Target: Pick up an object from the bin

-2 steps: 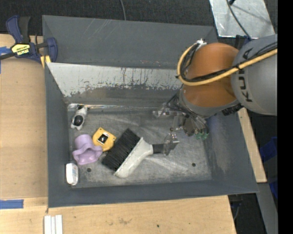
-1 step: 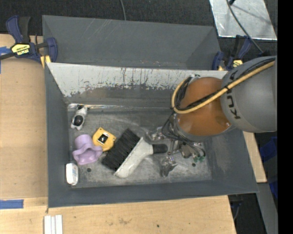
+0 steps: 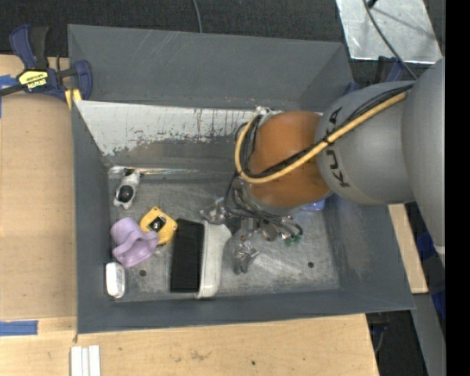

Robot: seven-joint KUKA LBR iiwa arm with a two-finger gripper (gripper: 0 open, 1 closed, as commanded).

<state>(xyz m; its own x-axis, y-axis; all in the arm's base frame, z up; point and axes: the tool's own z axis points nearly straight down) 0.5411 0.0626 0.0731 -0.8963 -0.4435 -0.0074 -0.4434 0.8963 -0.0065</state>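
At the left of the bin (image 3: 219,69), a purple figure (image 3: 131,241) lies touching a yellow tape measure (image 3: 157,224). A white cylinder (image 3: 114,280) sits nearer, a black-and-white gadget (image 3: 125,192) farther. A black block (image 3: 187,256) rests beside a white slab (image 3: 210,261).

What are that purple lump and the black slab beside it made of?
The purple lump: probably soft rubber or plastic, matte, with rounded moulded folds. The black slab: looks like felt or foam, dull with no glare, on a white backing, likely plastic.
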